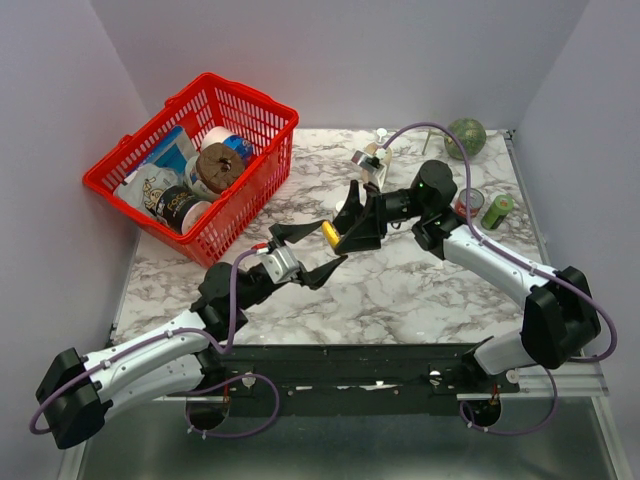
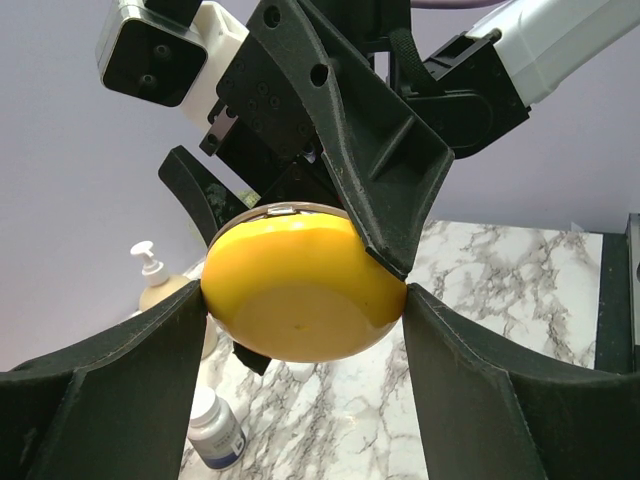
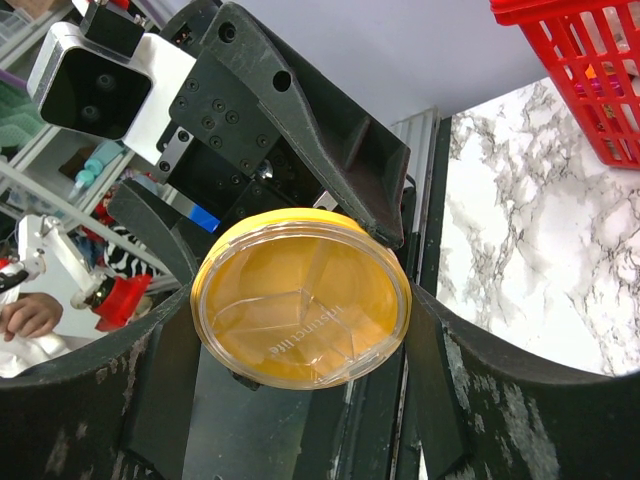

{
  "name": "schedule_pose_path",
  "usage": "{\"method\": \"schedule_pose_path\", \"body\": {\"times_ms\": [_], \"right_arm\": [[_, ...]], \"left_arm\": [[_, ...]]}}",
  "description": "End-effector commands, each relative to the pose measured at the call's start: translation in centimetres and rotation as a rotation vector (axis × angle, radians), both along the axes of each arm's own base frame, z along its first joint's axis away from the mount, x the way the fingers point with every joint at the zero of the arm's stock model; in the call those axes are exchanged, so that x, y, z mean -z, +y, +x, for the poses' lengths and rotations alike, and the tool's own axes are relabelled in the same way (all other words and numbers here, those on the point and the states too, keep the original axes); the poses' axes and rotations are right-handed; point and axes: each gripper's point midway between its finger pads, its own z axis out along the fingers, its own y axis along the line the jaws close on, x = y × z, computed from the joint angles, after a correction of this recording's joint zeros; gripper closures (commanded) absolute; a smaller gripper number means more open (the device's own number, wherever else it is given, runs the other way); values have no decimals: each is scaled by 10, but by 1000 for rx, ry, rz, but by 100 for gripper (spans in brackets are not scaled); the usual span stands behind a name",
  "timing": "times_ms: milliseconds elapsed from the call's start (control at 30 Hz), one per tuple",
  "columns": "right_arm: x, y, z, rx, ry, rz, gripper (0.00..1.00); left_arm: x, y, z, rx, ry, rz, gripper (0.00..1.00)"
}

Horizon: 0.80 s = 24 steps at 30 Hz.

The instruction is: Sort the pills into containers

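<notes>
Left wrist view, nearest first: two matte black fingers (image 2: pixel 110 380) of the left gripper (image 2: pixel 305 310) clamped on opposite edges of one round yellow pill case (image 2: pixel 300 280), smooth, glossy and domed on this face. Pinched as well, from the far side, by the right gripper (image 3: pixel 300 320), seen from the right wrist squeezing the rim, with the clear flat lid toward the lens, moulded dividers beneath and raised lettering too faint to read. Pills inside, if any, impossible to make out. Below the case, one small white bottle (image 2: pixel 215 432) with a dark label band, and one beige pump bottle (image 2: pixel 158 290), half hidden behind a finger. From the top external camera, held in the air over the middle of a grey-veined marble table (image 1: pixel 400 290). Farther off, one red plastic lattice basket (image 1: pixel 250 190) crowded with packets at the left. At the right, one red-labelled can (image 1: pixel 468 203), partly behind the arm, one green can (image 1: pixel 497 210) and one dull green ball (image 1: pixel 465 137).
</notes>
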Motion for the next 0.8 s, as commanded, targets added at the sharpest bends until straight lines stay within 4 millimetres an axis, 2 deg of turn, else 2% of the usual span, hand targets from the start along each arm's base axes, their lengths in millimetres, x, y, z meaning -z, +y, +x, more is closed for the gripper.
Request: {"method": "schedule_pose_path", "body": {"times_ms": [0,200,267,500,567,700,767], "right_arm": [[-14,-3,-3,-3,-81,30,54],[-15,-4,-2,-3,-65,26,47],[-15,-4,-1,2,-58,24,41],[-17,-7,0,5,-41,20,36],[-17,-8,0,8,-35,19,30],[-20,-9,-1,9,-33,20,27],[-21,-11,1,14,-29,19,22]], "left_arm": [[-33,14,-7,-7,-53,-127,87],[-32,17,-9,-10,-56,-125,89],[-32,18,-9,-11,-57,-123,89],[-31,20,-10,-17,-60,-117,90],[-31,21,-10,-18,-60,-114,90],[-29,20,-9,-18,-59,-105,90],[-29,21,-9,-18,-58,-105,90]]}}
